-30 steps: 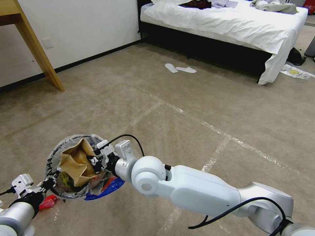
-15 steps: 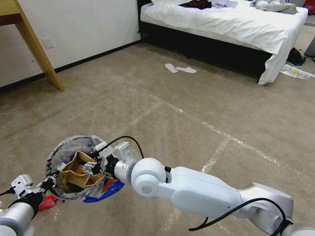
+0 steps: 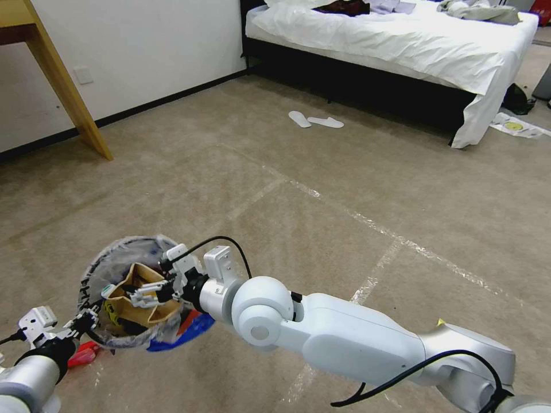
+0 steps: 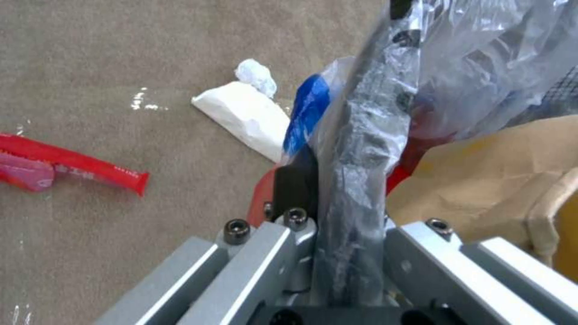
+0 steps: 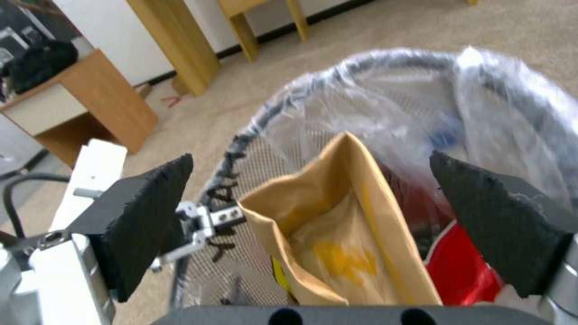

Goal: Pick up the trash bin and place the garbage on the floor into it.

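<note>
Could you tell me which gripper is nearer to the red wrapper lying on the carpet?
Left. The left gripper clamps the trash bin rim just above the red wrapper; the right gripper hangs open over the bin's mouth.

The round black-rimmed trash bin with clear plastic liner (image 3: 94, 269) sits low on the robot's left; a crumpled brown paper bag (image 3: 143, 301) lies inside it. A red wrapper (image 4: 72, 164) and white tissue wad (image 4: 244, 115) lie on the carpet beside it.
</note>
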Controlling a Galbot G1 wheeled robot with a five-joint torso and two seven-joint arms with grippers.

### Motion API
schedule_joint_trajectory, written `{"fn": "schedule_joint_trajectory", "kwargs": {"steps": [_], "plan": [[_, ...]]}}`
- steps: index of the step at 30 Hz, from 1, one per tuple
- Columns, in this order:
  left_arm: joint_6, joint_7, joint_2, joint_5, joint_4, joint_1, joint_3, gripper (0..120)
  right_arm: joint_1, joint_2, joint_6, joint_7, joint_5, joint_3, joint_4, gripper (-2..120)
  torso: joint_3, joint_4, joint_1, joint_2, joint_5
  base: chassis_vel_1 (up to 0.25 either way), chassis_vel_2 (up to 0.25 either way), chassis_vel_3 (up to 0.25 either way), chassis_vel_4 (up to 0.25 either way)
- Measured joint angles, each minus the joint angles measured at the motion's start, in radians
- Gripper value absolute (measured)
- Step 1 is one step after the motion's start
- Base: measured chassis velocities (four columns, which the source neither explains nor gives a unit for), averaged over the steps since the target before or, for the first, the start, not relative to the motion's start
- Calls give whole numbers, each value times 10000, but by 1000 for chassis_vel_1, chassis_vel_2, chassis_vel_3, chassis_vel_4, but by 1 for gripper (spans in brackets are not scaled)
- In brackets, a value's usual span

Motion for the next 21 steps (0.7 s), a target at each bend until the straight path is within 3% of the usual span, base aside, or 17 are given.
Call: {"fn": "schedule_joint_trajectory", "kwargs": {"steps": [21], "plan": [[-13, 82, 28, 85, 77, -3, -36, 0, 8, 188, 109, -73, 368, -59, 188, 100, 0, 0, 0, 0, 0, 0, 0, 0, 0]]}}
